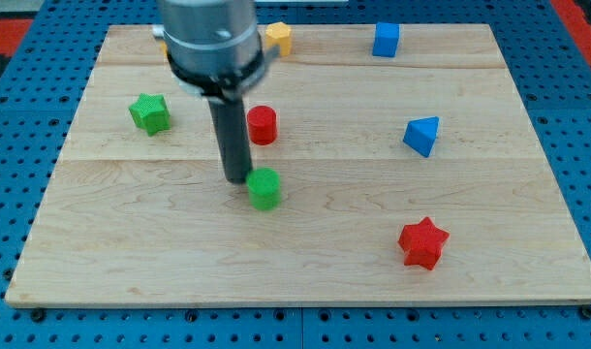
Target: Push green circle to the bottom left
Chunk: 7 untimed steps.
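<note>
Tip touching green circle, at its upper-left side.

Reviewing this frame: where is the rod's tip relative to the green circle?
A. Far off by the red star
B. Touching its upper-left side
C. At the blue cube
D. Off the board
B: my tip ends right at the upper-left edge of the green circle, with no visible gap, just below the red cylinder.
</note>
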### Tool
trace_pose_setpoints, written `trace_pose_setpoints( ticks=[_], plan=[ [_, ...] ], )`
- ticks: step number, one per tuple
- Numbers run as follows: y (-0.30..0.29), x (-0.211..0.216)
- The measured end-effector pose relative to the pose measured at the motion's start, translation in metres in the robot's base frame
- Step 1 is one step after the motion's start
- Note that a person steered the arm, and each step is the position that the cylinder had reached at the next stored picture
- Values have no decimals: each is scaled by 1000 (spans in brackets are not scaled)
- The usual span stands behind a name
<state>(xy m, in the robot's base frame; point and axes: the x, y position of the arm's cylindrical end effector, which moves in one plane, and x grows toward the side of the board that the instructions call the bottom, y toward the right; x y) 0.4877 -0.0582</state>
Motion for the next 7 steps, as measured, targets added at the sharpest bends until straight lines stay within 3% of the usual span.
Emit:
trace_pose_setpoints(
  ticks=[1, 3, 4, 5, 6, 7],
  plan=[
    [10, 30],
    [68, -19],
    [108, 0],
    [81, 26],
    [69, -4],
    [62, -9]
  ],
)
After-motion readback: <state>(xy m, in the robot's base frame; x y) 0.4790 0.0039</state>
